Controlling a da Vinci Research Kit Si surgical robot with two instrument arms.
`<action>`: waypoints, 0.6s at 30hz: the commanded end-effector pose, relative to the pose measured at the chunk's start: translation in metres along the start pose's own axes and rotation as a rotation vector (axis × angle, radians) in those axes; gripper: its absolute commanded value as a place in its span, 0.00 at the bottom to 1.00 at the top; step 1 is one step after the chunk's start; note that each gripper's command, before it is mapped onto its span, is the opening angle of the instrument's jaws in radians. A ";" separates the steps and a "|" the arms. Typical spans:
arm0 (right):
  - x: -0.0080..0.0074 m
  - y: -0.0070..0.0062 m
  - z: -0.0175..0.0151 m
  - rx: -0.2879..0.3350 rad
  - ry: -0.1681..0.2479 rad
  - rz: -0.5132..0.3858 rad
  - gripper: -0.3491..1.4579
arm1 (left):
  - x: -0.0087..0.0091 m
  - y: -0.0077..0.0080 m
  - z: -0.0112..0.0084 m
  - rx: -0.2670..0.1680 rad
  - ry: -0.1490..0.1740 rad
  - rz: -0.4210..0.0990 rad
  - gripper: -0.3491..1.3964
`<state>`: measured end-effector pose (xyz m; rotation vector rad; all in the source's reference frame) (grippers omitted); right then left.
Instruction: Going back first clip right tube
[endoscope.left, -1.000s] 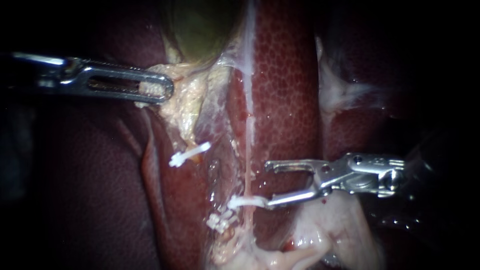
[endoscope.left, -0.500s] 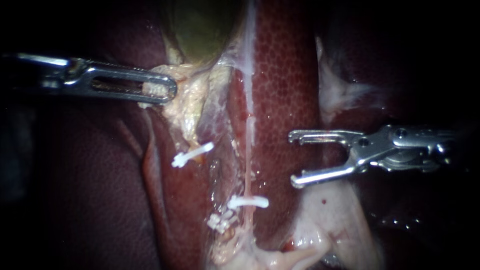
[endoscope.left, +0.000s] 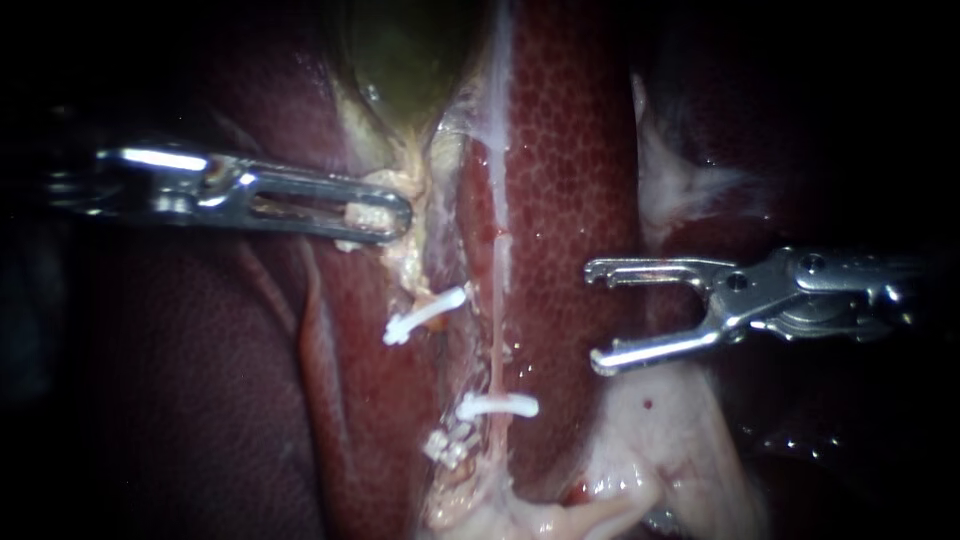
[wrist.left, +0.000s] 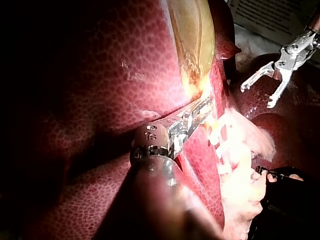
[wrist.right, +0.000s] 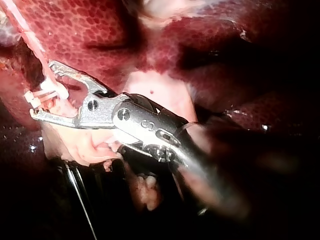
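A white clip (endoscope.left: 497, 405) sits across the thin pink right tube (endoscope.left: 496, 330), low in the endoscope view. My right instrument (endoscope.left: 596, 316) stands to the right of it with its jaws open and empty, apart from the tube. In the right wrist view the right instrument (wrist.right: 42, 90) has the clip (wrist.right: 50, 89) just ahead of its open jaws. My left instrument (endoscope.left: 385, 216) is shut on pale fatty tissue (endoscope.left: 400, 250) below the greenish gallbladder (endoscope.left: 410, 60). The left wrist view shows the left instrument (wrist.left: 196, 114) gripping the same tissue.
Another white clip (endoscope.left: 425, 313) crosses the left tube, and more clips (endoscope.left: 447, 445) lie lower down. Dark red liver (endoscope.left: 570, 150) lies on both sides. Pale tissue (endoscope.left: 660, 440) sits under the right instrument, which also shows in the left wrist view (wrist.left: 257, 96).
My right instrument's open jaws drew back to the right, leaving the clip on the right tube. My left instrument moved right with its tissue, and the upper clip shifted right too.
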<state>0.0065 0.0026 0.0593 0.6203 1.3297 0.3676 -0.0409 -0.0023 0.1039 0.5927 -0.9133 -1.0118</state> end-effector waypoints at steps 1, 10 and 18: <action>0.0000 0.0000 0.0000 0.000 0.000 0.000 0.52 | 0.0002 0.0001 0.0004 -0.001 0.003 0.002 0.00; 0.0001 -0.0002 0.0002 0.000 0.001 0.000 0.52 | 0.0007 0.0002 0.0018 0.000 0.009 0.007 0.00; 0.0003 -0.0004 0.0003 0.000 0.002 0.000 0.52 | 0.0006 0.0002 0.0018 0.001 0.010 0.007 0.00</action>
